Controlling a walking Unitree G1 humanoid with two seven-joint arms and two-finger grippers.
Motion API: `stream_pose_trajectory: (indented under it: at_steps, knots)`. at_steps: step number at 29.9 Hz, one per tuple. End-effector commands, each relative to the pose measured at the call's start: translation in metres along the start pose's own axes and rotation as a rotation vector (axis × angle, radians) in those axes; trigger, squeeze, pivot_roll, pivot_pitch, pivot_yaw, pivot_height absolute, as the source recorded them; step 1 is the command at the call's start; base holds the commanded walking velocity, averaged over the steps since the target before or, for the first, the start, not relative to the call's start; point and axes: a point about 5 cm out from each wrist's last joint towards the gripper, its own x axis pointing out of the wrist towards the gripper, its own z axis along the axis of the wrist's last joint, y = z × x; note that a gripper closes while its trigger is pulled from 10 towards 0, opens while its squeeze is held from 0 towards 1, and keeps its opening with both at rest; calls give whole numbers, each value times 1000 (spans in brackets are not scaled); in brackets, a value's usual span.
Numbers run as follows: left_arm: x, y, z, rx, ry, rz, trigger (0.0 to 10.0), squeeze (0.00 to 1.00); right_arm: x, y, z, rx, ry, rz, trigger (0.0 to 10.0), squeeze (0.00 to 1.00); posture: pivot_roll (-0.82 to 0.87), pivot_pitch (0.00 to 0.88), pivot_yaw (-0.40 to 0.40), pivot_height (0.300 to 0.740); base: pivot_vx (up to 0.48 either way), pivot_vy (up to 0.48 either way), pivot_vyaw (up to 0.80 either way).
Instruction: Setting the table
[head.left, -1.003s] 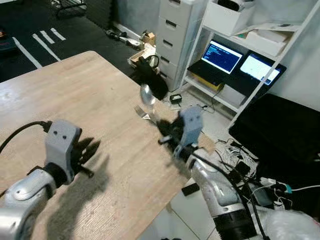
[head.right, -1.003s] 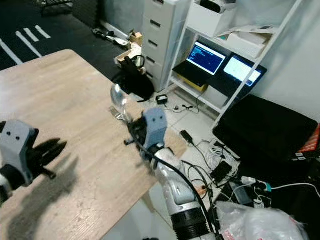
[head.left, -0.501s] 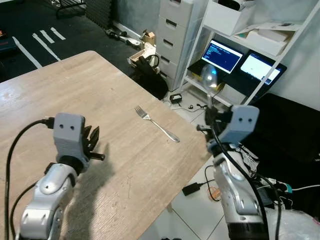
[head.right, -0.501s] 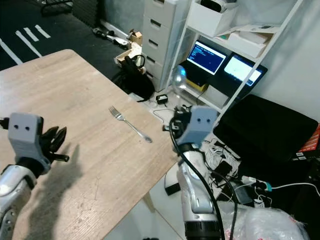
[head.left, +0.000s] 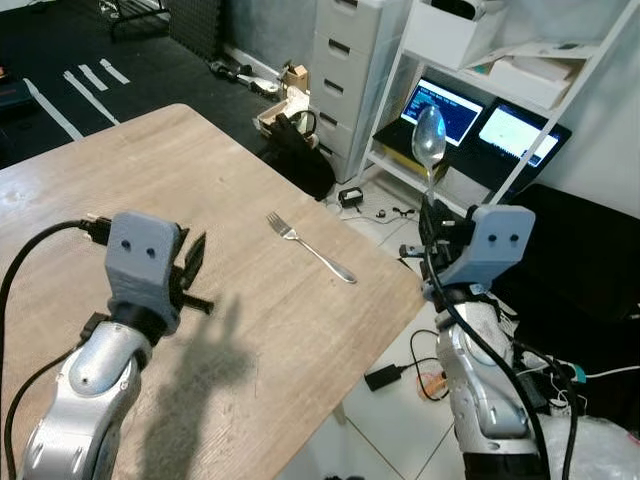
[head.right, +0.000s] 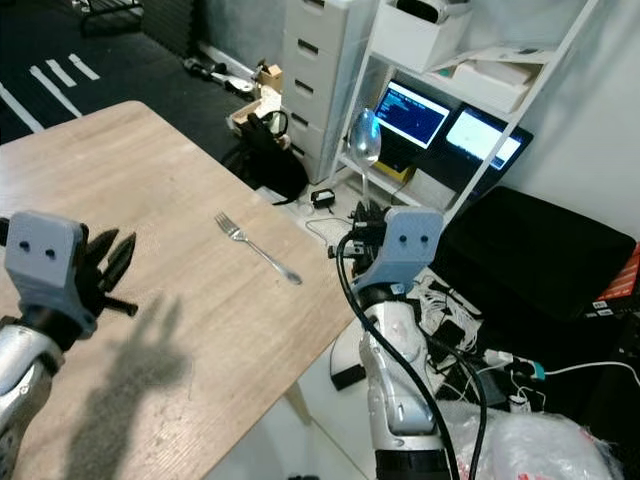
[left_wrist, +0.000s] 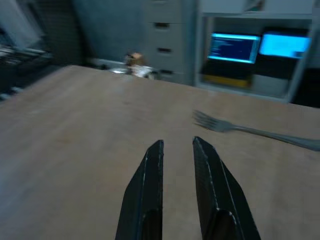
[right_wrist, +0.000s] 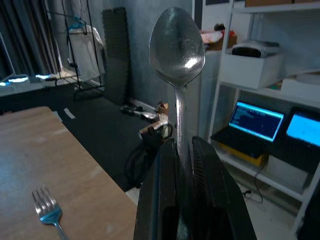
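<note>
The right pincer (head.left: 432, 222) is closed on a spoon (head.left: 429, 137), gripping its handle with the bowl pointing straight up. It hangs in the air beyond the table's (head.left: 120, 190) far edge, above the floor in front of a shelf with two lit laptops (head.left: 442, 112). A fork (head.left: 310, 246) lies flat on the wooden table near that edge, tines toward the table's far corner, apart from both pincers. The left pincer (head.left: 192, 262) hovers over the table, nearer the robot than the fork, its two black fingers (left_wrist: 150, 185) a narrow gap apart and holding nothing. In the left wrist view the fork lies ahead of those fingertips.
</note>
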Motion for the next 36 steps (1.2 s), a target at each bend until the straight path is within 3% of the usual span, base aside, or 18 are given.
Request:
stream_pose_trajectory:
  at_steps: [1,11,21,36]
  knots:
    - [-4,-3,0,-5,13,-25,10000,0,-3,-2,1,-6,0,-4,10000,0,64,79,26,740,0,0,0]
    - [8,2,-3,-34,14,41,10000,0,-5,-5,-5,-19,34,-10,10000,0,57,78,27,740,0,0,0]
    - [10,1,-3,-40,17,41,10000,0,-5,-4,-9,-13,55,-13,10000,0,58,75,30,740,0,0,0]
    - [11,2,-5,-30,26,45,10000,0,-5,-4,-11,-11,63,-16,10000,0,58,68,33,740,-284,0,0]
